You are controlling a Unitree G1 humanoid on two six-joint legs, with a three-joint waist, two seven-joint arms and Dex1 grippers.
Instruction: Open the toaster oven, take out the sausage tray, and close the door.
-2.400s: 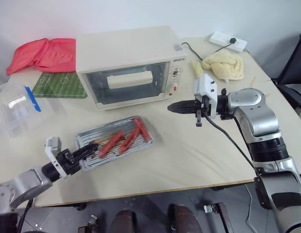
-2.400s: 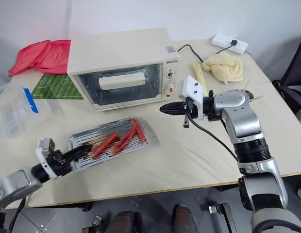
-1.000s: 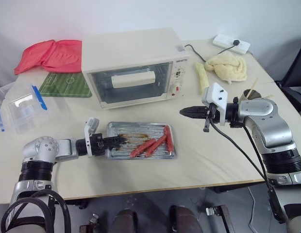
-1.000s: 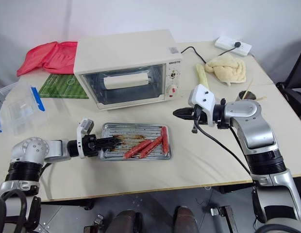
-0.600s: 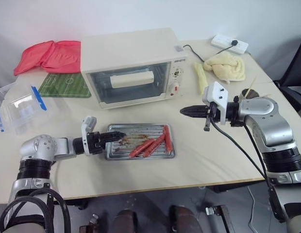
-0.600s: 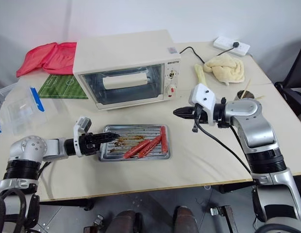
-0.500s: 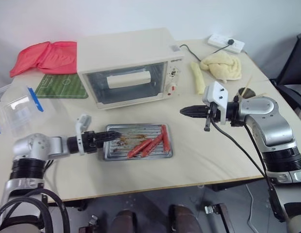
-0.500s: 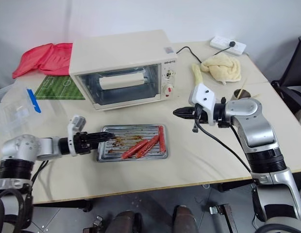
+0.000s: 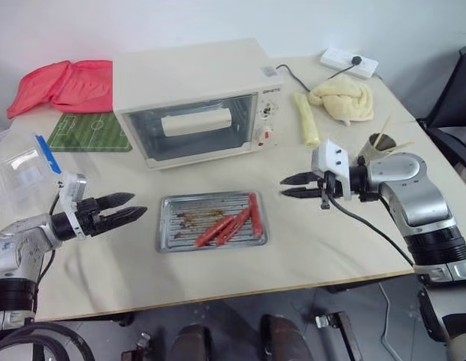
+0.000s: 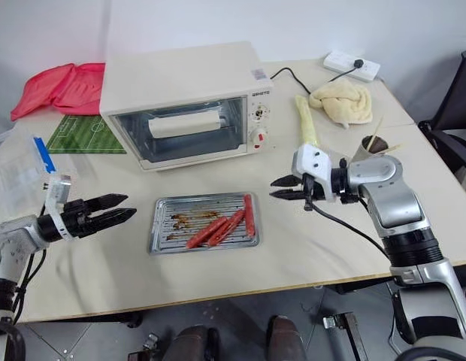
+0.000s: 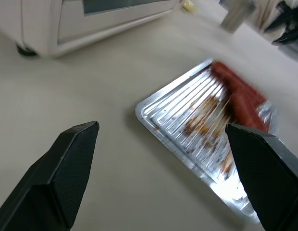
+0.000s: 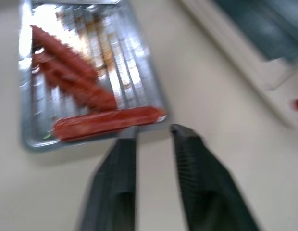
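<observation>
The cream toaster oven (image 9: 195, 94) stands at the back of the table, its glass door (image 9: 194, 129) shut and the bar handle (image 9: 197, 121) across it. In front of it the silver sausage tray (image 9: 177, 226) lies flat on the table with three red sausages (image 9: 234, 222) at its right end. My left gripper (image 9: 136, 205) hovers open a short way left of the tray, pointing at it and holding nothing. My right gripper (image 9: 283, 187) is open just right of the tray and points left. Both wrist views show the tray (image 11: 187, 120) (image 12: 139, 72) beyond parted fingers.
A clear plastic box with a blue clip (image 9: 22, 173) sits at the left edge, behind my left arm. Further back lie a green pitch-patterned mat (image 9: 90, 131) and a red cloth (image 9: 64, 81). At the right are a yellow towel (image 9: 342, 98), a power strip (image 9: 349, 62) and a cup of sticks (image 9: 377, 143).
My left gripper let go of the tray's left rim, opened wide and drew back to the left. My right gripper went from shut to open and sank a little.
</observation>
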